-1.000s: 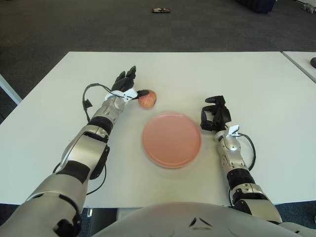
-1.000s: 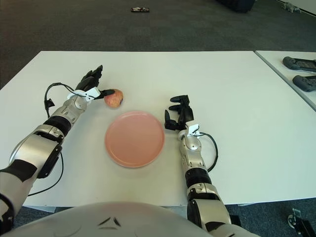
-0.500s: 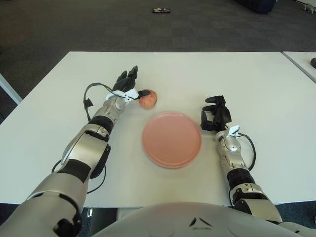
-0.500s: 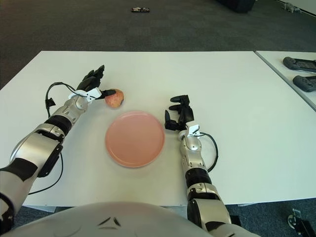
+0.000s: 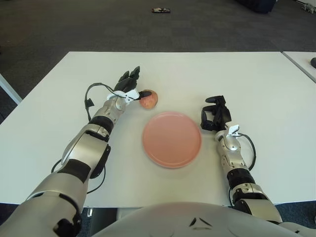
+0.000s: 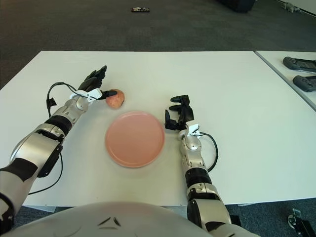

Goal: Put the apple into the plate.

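White table, dark carpet beyond: the apple sits at eleven o'clock of the pink plate, just apart from its rim. Left hand flanks it at nine o'clock, fingers spread, thumb touching, no grip yet; closing comes next. Right hand idles, curled, at three o'clock. Only the right eye view shows both controllers on the neighbouring table.

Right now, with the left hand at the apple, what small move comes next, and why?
Probably close the left hand around the apple: only its thumb tip seems to touch it, the other fingers are spread, and the apple sits on the table outside the plate.
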Action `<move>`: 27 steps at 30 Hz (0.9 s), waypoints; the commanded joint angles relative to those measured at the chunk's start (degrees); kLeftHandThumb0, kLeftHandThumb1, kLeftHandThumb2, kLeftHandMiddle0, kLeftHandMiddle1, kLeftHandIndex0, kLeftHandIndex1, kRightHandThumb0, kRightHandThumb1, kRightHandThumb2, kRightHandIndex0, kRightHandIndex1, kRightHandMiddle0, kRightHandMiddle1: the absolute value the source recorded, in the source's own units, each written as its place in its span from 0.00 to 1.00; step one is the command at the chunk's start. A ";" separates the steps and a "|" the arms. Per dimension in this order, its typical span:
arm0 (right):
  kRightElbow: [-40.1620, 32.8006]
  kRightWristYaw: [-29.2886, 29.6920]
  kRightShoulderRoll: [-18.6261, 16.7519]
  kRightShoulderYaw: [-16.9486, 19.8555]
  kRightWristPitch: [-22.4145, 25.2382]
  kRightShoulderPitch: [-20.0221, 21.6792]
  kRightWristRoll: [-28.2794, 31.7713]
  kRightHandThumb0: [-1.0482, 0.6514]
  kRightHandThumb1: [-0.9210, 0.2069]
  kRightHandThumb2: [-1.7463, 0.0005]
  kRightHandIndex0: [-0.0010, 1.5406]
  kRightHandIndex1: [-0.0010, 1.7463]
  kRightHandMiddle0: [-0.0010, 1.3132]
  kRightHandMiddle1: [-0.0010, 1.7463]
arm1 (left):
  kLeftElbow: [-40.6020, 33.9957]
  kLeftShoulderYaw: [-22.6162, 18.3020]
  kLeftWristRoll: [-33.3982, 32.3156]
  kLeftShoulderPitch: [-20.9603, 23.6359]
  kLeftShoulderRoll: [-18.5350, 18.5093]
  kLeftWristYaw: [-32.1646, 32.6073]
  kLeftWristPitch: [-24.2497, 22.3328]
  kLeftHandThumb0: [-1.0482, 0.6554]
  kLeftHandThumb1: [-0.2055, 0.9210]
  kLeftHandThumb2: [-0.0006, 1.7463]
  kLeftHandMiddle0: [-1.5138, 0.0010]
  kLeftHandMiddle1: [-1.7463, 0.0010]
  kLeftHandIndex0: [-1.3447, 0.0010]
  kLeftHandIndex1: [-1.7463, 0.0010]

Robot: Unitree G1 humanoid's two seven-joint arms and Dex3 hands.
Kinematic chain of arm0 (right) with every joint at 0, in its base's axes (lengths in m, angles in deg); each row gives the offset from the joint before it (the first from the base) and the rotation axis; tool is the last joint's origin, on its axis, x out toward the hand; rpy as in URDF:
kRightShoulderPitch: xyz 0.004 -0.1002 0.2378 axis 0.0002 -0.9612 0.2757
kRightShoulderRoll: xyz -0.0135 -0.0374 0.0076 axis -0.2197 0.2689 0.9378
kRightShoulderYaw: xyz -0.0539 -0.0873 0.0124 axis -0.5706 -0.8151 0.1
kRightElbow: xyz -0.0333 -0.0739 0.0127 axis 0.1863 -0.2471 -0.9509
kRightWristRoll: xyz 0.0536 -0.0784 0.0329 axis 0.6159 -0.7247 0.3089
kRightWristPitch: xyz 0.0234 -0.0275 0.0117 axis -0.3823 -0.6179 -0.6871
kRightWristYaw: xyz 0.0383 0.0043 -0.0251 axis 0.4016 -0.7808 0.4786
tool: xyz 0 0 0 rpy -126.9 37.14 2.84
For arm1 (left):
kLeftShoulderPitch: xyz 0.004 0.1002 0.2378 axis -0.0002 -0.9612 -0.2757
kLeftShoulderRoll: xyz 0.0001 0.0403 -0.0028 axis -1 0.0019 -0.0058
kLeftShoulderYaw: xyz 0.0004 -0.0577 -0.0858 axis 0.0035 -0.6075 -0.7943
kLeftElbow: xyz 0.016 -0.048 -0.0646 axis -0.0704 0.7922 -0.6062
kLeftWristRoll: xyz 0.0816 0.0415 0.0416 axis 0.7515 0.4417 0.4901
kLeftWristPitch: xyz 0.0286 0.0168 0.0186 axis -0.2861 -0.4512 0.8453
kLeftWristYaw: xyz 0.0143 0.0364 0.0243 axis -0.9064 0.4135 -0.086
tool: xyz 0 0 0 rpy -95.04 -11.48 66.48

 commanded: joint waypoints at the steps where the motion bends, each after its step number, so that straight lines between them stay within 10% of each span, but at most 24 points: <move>1: 2.01 -0.72 -0.17 -0.01 1.15 -1.81 0.51 0.59 0.55 0.26 0.84 1.00 0.78 1.00 | 1.06 0.59 0.63 -1.24 -0.19 -1.03 -0.20 0.01 0.95 0.00 1.00 1.00 0.98 0.99; 27: 2.59 1.48 -0.25 -0.37 -0.04 -1.76 -0.97 0.60 0.57 0.24 0.86 1.00 0.80 1.00 | -1.23 -4.02 -6.31 -0.81 -0.43 -13.61 0.95 0.01 0.96 0.01 1.00 1.00 1.00 1.00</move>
